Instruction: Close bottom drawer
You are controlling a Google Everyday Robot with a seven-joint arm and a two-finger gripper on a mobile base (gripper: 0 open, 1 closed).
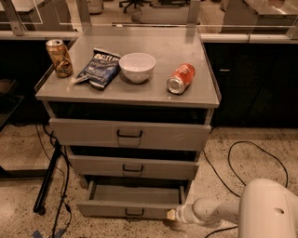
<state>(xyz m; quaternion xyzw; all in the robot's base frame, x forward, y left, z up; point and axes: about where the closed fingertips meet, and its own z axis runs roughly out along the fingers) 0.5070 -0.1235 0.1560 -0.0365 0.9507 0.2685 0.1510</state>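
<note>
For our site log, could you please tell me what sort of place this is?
Probably an office or lab workspace: a wheeled office chair behind, loose cables on speckled floor, and a grey metal cabinet. The gripper sits at the right end of the open bottom drawer.

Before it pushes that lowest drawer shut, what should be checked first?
1. Bottom drawer pulled out, ready to be pushed: ok.
2. Gripper at the right end of the drawer front: ok; actual contact: cannot tell.
3. Nothing seen sticking up out of the drawer: ok.
4. Push point centred: not ok, it sits well right of the handle.
5. Can lying on its side on top, might roll when jolted: cannot tell.
</note>
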